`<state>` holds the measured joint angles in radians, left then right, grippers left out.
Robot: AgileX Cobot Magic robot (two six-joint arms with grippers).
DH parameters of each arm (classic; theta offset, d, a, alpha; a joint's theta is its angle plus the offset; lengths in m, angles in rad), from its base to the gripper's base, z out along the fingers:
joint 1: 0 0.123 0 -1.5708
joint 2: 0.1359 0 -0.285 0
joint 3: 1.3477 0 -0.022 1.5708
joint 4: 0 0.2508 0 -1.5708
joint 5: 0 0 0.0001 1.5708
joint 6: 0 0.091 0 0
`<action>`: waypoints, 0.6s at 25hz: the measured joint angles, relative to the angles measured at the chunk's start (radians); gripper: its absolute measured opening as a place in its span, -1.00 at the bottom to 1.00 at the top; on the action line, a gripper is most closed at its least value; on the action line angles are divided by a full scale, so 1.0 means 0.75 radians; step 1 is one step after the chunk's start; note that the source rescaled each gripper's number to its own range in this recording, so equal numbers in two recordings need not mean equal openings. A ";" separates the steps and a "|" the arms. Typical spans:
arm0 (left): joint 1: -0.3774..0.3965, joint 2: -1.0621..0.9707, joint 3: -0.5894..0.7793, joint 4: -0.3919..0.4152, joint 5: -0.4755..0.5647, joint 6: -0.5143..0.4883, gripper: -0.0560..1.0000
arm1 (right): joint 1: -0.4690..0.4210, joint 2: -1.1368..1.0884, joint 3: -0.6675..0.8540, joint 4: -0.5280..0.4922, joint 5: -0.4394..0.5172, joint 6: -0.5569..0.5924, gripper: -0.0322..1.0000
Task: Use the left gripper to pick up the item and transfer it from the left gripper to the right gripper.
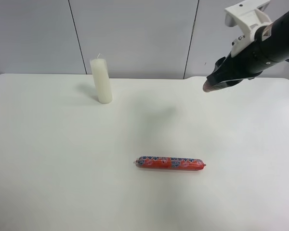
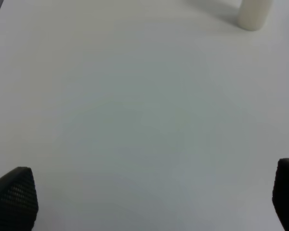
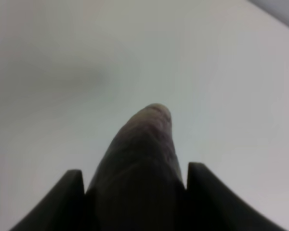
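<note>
A red sausage in a patterned wrapper (image 1: 170, 163) lies flat on the white table (image 1: 48, 159), front of centre. The arm at the exterior high view's right is my right arm. Its gripper (image 1: 223, 77) hovers high above the table's far right and is shut on a brown rounded stick-like item (image 1: 208, 87). In the right wrist view that item (image 3: 144, 139) sticks out between the two dark fingers of the gripper (image 3: 135, 171). My left gripper (image 2: 149, 195) is open and empty over bare table. It is out of the exterior high view.
A white candle (image 1: 101, 80) stands upright at the table's far left of centre. It also shows in the left wrist view (image 2: 254, 13). A grey panelled wall runs behind the table.
</note>
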<state>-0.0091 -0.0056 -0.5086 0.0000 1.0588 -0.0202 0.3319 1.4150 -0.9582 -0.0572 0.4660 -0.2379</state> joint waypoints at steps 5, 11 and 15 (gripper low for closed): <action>0.000 0.000 0.000 0.000 0.000 0.000 1.00 | -0.001 0.177 0.000 -0.064 -0.230 0.000 -0.92; 0.000 0.000 0.000 0.000 0.000 0.000 1.00 | -0.001 0.385 0.000 -0.092 -0.446 0.000 -0.92; 0.000 0.000 0.000 0.000 0.000 0.000 1.00 | -0.001 0.477 0.000 -0.093 -0.553 0.000 -0.92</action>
<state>-0.0091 -0.0056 -0.5086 0.0000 1.0588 -0.0202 0.3310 1.7726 -0.9582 -0.1272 0.0512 -0.2379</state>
